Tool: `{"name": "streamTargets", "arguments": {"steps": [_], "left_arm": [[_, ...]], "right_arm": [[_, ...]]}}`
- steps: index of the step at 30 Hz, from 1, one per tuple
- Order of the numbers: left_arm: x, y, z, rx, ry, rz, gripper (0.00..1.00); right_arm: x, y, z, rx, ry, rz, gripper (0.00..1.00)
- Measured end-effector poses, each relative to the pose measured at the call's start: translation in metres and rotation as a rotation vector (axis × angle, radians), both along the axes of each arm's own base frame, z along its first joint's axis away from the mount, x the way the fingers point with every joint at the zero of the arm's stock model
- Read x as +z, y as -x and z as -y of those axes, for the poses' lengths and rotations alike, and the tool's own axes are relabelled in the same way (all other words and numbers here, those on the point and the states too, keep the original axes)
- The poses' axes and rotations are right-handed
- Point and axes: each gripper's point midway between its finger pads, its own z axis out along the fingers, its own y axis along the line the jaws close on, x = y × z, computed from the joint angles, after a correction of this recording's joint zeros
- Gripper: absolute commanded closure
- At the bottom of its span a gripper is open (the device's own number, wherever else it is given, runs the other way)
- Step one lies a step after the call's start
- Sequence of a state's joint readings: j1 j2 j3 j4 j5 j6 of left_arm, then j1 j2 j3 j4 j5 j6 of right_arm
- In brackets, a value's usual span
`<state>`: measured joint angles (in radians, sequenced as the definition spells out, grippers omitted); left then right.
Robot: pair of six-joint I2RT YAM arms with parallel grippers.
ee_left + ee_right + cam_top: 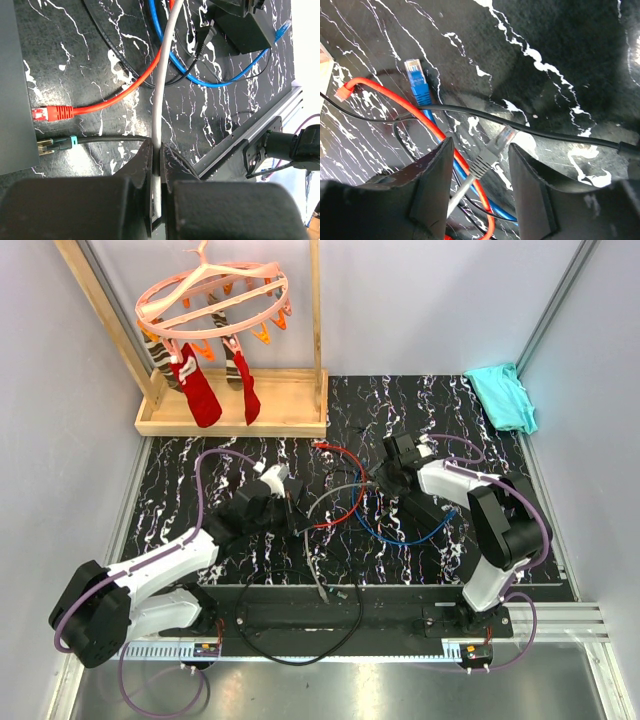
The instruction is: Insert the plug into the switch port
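The grey plug [492, 150] is lying on the marbled black worktop [225, 115], clear tip pointing away from the camera. It is sitting between the two fingers of the right pincer [480, 147], which is standing half wide around it with a gap showing on each side, so nothing is being gripped. Its grey cable [162, 75] is running across the worktop into the left pincer [157, 165], which is clamping it tight.

The flat black box [12, 85] is filling the left side of the left wrist view, well apart from the grey plug. Its thin edge is facing the cables; the sockets along it are not showing clearly. A black plug with a teal collar [52, 145] is touching that edge, and a red plug [50, 112] is lying just beside it.

Red cable [125, 92] and blue cable [210, 82] are crossing under the grey one. A blue plug [417, 80] is lying near the grey plug. A narrower black block [240, 27] is sitting beyond the tangle. A bare stretch of worktop is showing between the cables and the metal rail [250, 135] at its edge. A teal cloth [503, 395] is lying in the far right corner.
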<state>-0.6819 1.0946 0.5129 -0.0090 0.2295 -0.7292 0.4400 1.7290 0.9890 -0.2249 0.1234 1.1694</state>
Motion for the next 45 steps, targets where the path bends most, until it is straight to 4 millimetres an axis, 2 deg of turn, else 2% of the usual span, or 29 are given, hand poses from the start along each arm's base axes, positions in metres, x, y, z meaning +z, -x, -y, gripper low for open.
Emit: {"name": "streamTargets", "arguments": {"steps": [2,9,10,12,13,14,16,18,22,25,28,30,34,36,38,39,41,43,45], "left_arm": [[0.0,0.0,0.0,0.0,0.001,0.001,0.99],[-0.004,0.002,-0.001,-0.001,-0.005,-0.007,0.96],[-0.005,0.003,-0.002,-0.002,-0.007,-0.009,0.96],[-0.007,0.004,-0.002,-0.005,-0.009,-0.014,0.91],[-0.007,0.004,-0.002,-0.006,-0.01,-0.013,0.88],[-0.007,0.005,-0.002,-0.009,-0.009,-0.012,0.8],[-0.006,0.006,-0.001,-0.015,-0.01,-0.007,0.73],[-0.004,0.008,-0.003,-0.019,-0.012,-0.003,0.6],[0.003,0.013,-0.009,-0.02,-0.018,0.015,0.43],[0.01,0.015,-0.017,-0.012,-0.037,0.038,0.34],[0.02,0.013,-0.026,0.008,-0.061,0.062,0.25],[0.03,0.008,-0.031,0.027,-0.071,0.081,0.21],[0.05,-0.006,-0.047,0.082,-0.089,0.13,0.14],[0.055,-0.012,-0.054,0.109,-0.102,0.144,0.11],[0.055,-0.019,-0.064,0.136,-0.123,0.145,0.08],[0.052,-0.021,-0.069,0.15,-0.138,0.138,0.06],[0.047,-0.025,-0.078,0.173,-0.161,0.126,0.01],[0.04,-0.03,-0.088,0.197,-0.188,0.103,0.01],[0.032,-0.035,-0.097,0.22,-0.215,0.079,0.01]], "right_arm": [[0.0,-0.002,0.0,-0.003,-0.002,0.002,0.53],[0.0,-0.002,-0.001,-0.005,-0.007,0.0,0.78],[0.0,-0.002,-0.001,-0.004,-0.006,0.0,0.85],[-0.001,-0.002,0.0,-0.005,-0.005,-0.001,0.92],[-0.001,-0.002,0.0,-0.001,-0.003,-0.001,0.99],[-0.001,-0.002,0.0,0.0,-0.001,-0.001,1.0],[-0.001,-0.002,0.0,0.01,0.003,0.002,1.0],[0.002,-0.004,-0.002,0.028,0.007,0.008,1.0],[0.027,-0.015,-0.005,0.101,0.035,0.071,1.0],[0.075,-0.032,-0.008,0.207,0.084,0.172,1.0],[0.148,-0.057,-0.005,0.311,0.153,0.337,1.0],[0.205,-0.075,0.009,0.355,0.228,0.467,1.0],[0.32,-0.101,0.051,0.418,0.459,0.724,1.0],[0.367,-0.104,0.067,0.454,0.591,0.832,1.0],[0.404,-0.101,0.071,0.52,0.716,0.925,1.0],[0.418,-0.099,0.068,0.574,0.771,0.971,1.0],[0.422,-0.097,0.061,0.671,0.833,1.012,1.0],[0.407,-0.097,0.05,0.805,0.883,1.023,1.0],[0.368,-0.098,0.034,0.956,0.911,0.993,1.0]]}}
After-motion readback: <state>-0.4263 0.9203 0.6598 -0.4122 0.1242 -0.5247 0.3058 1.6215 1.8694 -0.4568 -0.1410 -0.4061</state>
